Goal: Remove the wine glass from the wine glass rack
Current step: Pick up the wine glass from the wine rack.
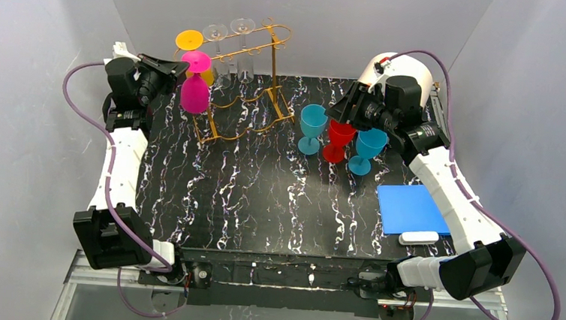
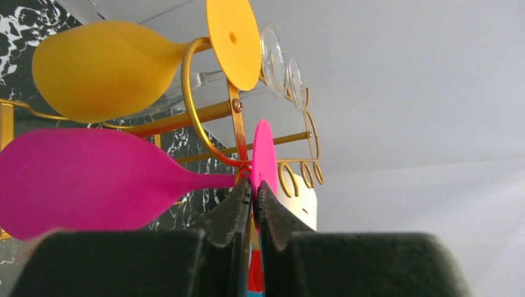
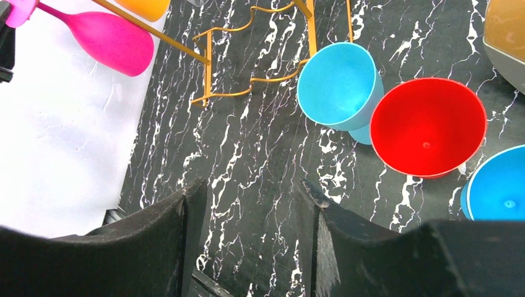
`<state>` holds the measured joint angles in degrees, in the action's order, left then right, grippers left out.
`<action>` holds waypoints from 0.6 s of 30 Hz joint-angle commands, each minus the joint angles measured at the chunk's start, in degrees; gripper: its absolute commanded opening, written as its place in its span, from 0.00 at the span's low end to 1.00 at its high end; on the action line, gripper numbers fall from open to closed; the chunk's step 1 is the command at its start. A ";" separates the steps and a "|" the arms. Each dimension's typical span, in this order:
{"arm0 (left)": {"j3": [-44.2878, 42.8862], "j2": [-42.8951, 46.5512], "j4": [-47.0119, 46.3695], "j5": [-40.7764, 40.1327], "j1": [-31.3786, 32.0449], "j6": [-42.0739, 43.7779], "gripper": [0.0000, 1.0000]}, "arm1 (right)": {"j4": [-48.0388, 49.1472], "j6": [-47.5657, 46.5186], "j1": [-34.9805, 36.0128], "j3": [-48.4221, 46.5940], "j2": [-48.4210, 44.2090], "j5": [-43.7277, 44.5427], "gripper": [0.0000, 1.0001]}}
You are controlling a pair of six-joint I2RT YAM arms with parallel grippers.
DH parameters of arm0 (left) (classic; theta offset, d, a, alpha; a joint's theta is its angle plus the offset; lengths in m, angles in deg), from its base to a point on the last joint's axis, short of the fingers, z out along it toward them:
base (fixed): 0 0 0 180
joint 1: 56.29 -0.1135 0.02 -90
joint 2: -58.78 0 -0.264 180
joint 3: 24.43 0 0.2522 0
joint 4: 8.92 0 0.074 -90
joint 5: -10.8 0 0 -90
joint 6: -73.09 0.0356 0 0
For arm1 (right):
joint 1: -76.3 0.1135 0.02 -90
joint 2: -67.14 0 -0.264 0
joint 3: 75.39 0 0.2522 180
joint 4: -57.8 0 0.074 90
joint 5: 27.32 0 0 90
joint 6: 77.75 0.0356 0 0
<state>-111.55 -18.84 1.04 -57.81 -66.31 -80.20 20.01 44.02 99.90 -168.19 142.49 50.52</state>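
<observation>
- Orientation: pink wine glass (image 1: 194,93) hangs inverted at the near end of the wine glass rack (image 1: 275,54), foot up and bowl down. Long axis is close to vertical.
- Position: stem meets the looped near tip of the rack's top rails. Bowl hangs below the rails, clear of the table (image 1: 262,196). Cannot tell whether the foot disc bears on the rails.
- Left gripper (image 1: 173,67): reaches in from the rack's left side at rail height. Jaws are clenched on the rim of the pink foot.
- Right gripper (image 3: 251,192): well right of the rack, above the table. Jaws are released, with only tabletop between the fingers.
- Rack: thin gold metal wire, tall frame, two long top rails with curled ends, wavy lower bars.
- Pink glass: opaque, matte, smooth, with a rounded teardrop bowl, a thin stem and a flat round foot.
- Orange glass (image 1: 189,40): same shape and finish, hanging inverted on the rack just behind the pink one.
- Clear glasses (image 1: 242,28): two, transparent, hanging inverted at the rack's far end.
- Right of the rack, upright on the table: red goblet (image 1: 340,134) between two blue goblets (image 1: 313,121), all opaque with conical bowls.
- Table: black surface with white marble-like veining.
- Blue sheet (image 1: 410,208): flat and rectangular, far right of the rack and nearer the arm bases.
</observation>
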 commanded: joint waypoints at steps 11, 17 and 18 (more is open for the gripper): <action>9.25 3.87 -15.74 2.62 -0.46 -9.28 0.00 | 4.24 3.43 -0.26 -0.21 -0.67 -1.59 0.62; 11.21 3.36 -22.79 3.52 -1.38 -13.94 0.00 | 5.02 2.86 -0.22 0.53 -1.26 -2.17 0.63; 11.50 3.50 -23.37 3.48 -1.47 -14.43 0.00 | 4.54 2.66 -0.24 0.42 -1.23 -1.57 0.63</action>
<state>-101.48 -16.63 -14.78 -55.71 -67.12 -91.19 22.02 46.84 99.90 -168.00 142.49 48.97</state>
